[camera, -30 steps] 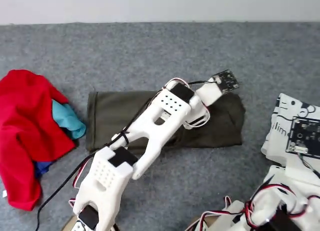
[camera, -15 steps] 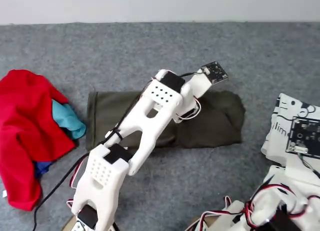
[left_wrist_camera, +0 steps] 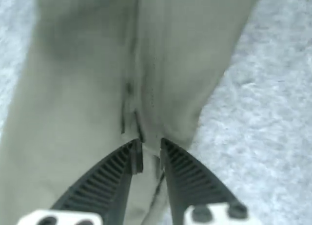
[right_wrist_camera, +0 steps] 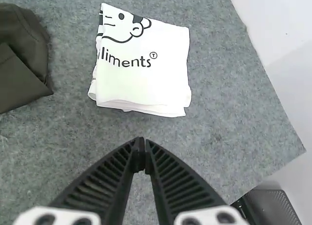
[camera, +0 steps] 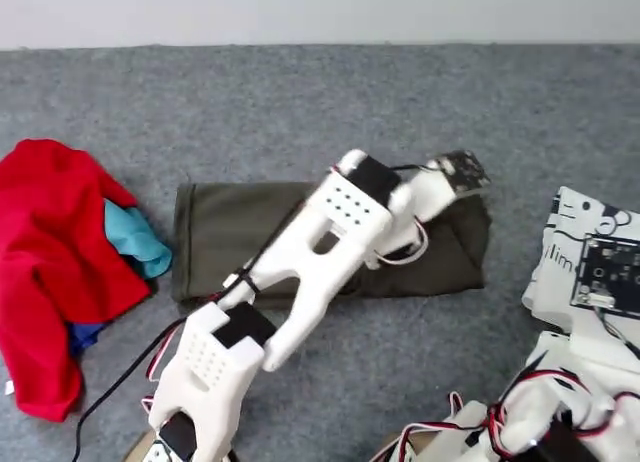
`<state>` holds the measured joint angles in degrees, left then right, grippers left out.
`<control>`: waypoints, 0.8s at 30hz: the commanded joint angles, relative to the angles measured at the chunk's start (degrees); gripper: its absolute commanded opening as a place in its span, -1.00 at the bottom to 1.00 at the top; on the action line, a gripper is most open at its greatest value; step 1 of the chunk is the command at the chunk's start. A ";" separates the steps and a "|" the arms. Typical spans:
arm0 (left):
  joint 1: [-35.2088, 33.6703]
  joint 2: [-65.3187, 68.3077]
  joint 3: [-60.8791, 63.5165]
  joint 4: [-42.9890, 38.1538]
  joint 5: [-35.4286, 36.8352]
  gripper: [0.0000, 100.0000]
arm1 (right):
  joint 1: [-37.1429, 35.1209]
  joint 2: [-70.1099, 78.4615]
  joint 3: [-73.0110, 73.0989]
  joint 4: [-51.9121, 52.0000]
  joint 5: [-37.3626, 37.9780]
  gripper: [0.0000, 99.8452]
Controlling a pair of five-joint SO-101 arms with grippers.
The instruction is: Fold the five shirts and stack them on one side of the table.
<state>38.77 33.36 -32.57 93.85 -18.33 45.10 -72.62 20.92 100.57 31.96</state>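
1. Location: the olive shirt lies mid-surface as a long folded band running left to right. The left arm stretches over it to its right half.
2. Left claw: the tips are drawn almost together, with a ridge of olive cloth between them. It is judged to be clamped on that ridge, a little right of the band's middle.
3. Right claw: tips together, holding nothing, above bare surface at the near right. The folded white shirt lies just beyond it.
4. Unfolded stock: a red shirt lies heaped at the left edge, with a teal shirt and a blue shirt tucked under it.
5. Handling assessment: the olive cloth is light, limp and non-fragile.
   - It should sag and unfold if lifted from one point.
   - A pinch through all layers at a folded edge or corner is advised.
   - The felt-like surface will likely drag on it.
6. View comparison:
   - The left wrist view shows the pinch and a seam line that the arm conceals from above.
   - The high view alone gives the band's full outline and the heap.
   - The right wrist view shows the white shirt whole.
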 commanded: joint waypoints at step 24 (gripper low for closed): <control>-6.42 -3.60 -1.45 -1.41 7.65 -0.73 | 0.48 0.04 0.18 2.33 0.62 -0.97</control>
<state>33.05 36.09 -32.04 89.89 -12.62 45.10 -72.62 20.92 100.57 31.96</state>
